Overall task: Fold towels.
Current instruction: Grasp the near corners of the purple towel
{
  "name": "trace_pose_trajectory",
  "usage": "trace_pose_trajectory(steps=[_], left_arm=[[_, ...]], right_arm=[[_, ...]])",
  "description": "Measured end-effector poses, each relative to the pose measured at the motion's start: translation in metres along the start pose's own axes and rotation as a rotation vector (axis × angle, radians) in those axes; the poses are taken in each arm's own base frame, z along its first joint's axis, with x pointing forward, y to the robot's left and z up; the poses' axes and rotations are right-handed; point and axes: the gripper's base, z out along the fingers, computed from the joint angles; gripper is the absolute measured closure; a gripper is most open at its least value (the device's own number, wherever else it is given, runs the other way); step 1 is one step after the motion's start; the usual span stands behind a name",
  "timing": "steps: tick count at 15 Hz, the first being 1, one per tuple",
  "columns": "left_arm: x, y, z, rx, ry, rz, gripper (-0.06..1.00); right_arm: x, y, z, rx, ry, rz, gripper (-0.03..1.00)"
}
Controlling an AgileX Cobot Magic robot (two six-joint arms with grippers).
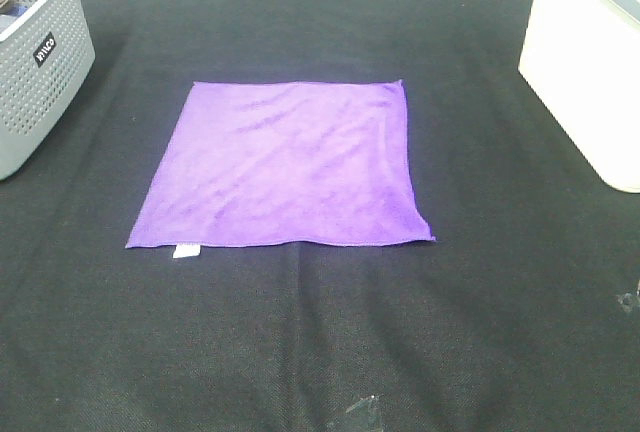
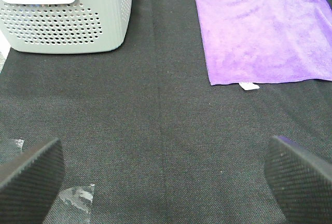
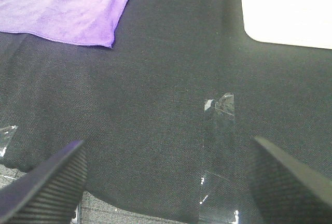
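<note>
A bright purple towel (image 1: 285, 164) lies flat and unfolded in the middle of the black table, with a small white tag (image 1: 186, 250) at its near left corner. The left wrist view shows the towel (image 2: 264, 35) and its tag (image 2: 249, 85) some way ahead of my left gripper (image 2: 166, 182), whose fingers stand wide apart with nothing between them. My right gripper (image 3: 166, 180) is open too, over bare table, with the towel's near right corner (image 3: 106, 42) ahead of it. Neither gripper appears in the high view.
A grey perforated basket (image 1: 35, 62) stands at the back left, also seen in the left wrist view (image 2: 67, 14). A white box (image 1: 590, 62) sits at the back right. Strips of clear tape (image 3: 218, 146) lie on the black cloth near the front edge.
</note>
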Motion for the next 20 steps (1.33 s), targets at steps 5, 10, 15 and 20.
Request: trace_pose_trajectory(steps=[5, 10, 15, 20], left_arm=[[0.0000, 0.0000, 0.0000, 0.000, 0.000, 0.000, -0.05], [0.0000, 0.0000, 0.0000, 0.000, 0.000, 0.000, -0.05], [0.0000, 0.0000, 0.0000, 0.000, 0.000, 0.000, -0.05], [0.0000, -0.0002, 0.0000, 0.002, 0.000, -0.001, -0.05]], right_arm=[[0.0001, -0.0006, 0.0000, 0.006, 0.001, -0.002, 0.01], [0.0001, -0.0006, 0.0000, 0.006, 0.001, -0.002, 0.01], [0.0001, -0.0006, 0.0000, 0.006, 0.001, -0.002, 0.01], [0.0001, -0.0006, 0.0000, 0.006, 0.001, -0.002, 0.01]])
